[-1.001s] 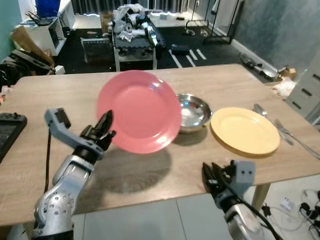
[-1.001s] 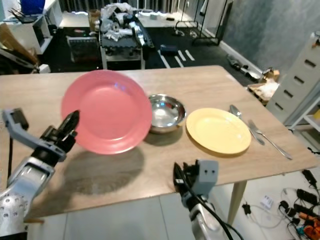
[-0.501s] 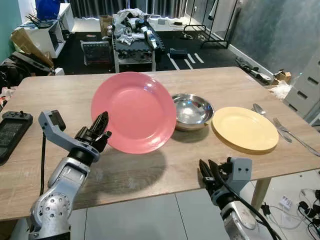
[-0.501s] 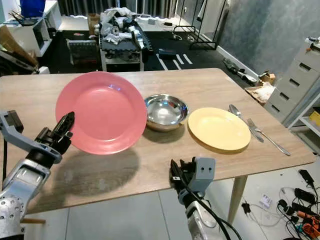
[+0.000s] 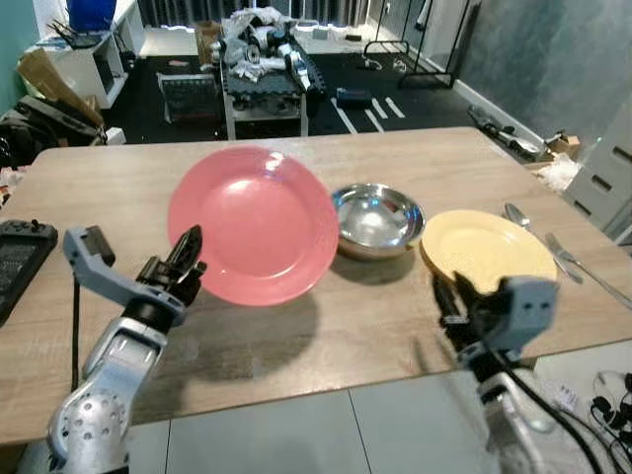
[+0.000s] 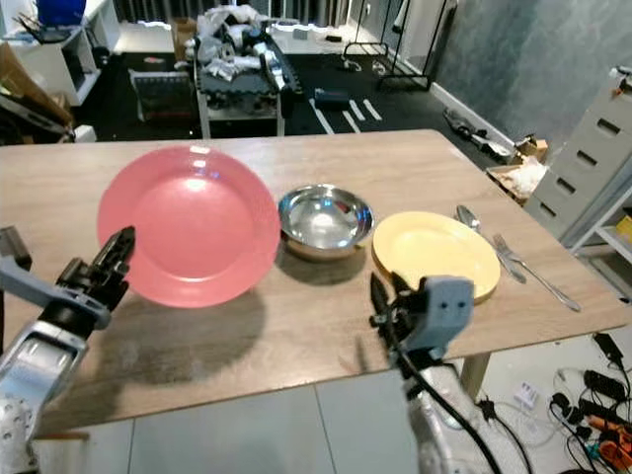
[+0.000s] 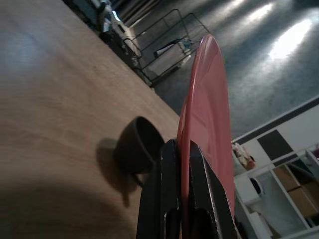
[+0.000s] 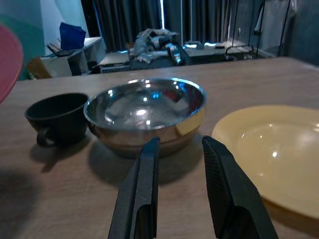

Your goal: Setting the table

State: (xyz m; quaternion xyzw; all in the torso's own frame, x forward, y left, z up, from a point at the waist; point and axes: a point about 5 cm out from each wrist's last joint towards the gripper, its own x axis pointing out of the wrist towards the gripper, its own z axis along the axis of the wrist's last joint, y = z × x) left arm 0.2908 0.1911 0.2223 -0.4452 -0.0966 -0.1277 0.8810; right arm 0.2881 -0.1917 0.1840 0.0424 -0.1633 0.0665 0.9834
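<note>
Jaws: left gripper (image 5: 188,259) clenched on the rim of the pink plate (image 5: 253,223); right gripper (image 8: 175,191) released, fingers parted | plate: held tilted above the wooden table (image 5: 395,158), left of the steel bowl (image 5: 376,217) | right gripper: low at the near table edge, facing bowl; black cup (image 8: 60,117) beside bowl; yellow plate (image 5: 489,250) right of bowl; spoon (image 5: 525,227) and fork (image 5: 583,269) beyond it

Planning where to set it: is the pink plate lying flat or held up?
Held up, tilted on edge: left gripper pinches the pink plate rim, shadow beneath.
</note>
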